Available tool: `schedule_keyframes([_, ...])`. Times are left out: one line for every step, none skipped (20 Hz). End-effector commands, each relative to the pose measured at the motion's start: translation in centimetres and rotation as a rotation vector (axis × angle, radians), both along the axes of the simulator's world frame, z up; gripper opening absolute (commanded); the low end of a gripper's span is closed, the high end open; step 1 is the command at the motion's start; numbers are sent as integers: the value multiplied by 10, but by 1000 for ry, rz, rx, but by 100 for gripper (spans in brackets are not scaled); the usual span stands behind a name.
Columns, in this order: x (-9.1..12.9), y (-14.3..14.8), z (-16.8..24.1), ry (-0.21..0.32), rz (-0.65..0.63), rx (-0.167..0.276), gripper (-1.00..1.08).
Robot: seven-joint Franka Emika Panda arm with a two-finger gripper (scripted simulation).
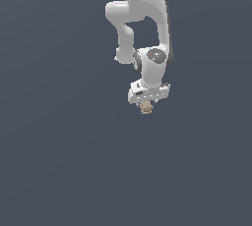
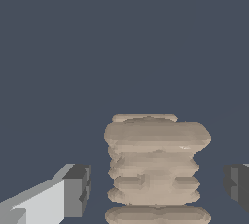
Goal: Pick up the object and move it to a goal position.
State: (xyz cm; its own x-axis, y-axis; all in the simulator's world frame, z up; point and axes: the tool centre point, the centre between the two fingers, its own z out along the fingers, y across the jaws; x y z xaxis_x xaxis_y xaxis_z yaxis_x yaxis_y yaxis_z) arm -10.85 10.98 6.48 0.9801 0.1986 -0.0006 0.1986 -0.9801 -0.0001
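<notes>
The object (image 1: 145,108) is a tiny tan-beige lump with darker bands, just under the white gripper block in the exterior view. In the wrist view the object (image 2: 154,164) looks like a stack of ribbed layers and fills the space between my fingers. My gripper (image 1: 146,103) (image 2: 158,186) is open and straddles it. One dark pad (image 2: 80,189) stands on one side and the other pad (image 2: 237,183) on the opposite side, with a narrow gap between each pad and the object. The object's lower end is cut off by the wrist view's edge.
A plain dark blue-grey surface (image 1: 59,161) fills both views. The white arm (image 1: 142,18) comes down from the exterior view's top centre.
</notes>
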Motion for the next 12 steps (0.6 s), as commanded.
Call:
schedule_keyframes([-1, 0, -11, 0, 1, 0, 100])
schedule_keyframes([-1, 0, -15, 0, 1, 0, 100])
schedule_keyframes([-1, 0, -18, 0, 1, 0, 100])
schedule_keyframes([0, 0, -20, 0, 1, 0, 100])
schedule_keyframes([0, 0, -22, -1, 1, 0, 100])
schedule_keyframes([0, 0, -23, -1, 1, 0, 100])
schedule_keyframes([0, 0, -24, -1, 1, 0, 100])
schedule_keyframes([0, 0, -24, -1, 1, 0, 100])
schedule_keyframes([0, 0, -24, -1, 1, 0, -100])
schedule_keyframes([0, 0, -24, -1, 1, 0, -100])
schedule_keyframes([0, 0, -24, -1, 1, 0, -100])
schedule_keyframes([0, 0, -24, -1, 1, 0, -100])
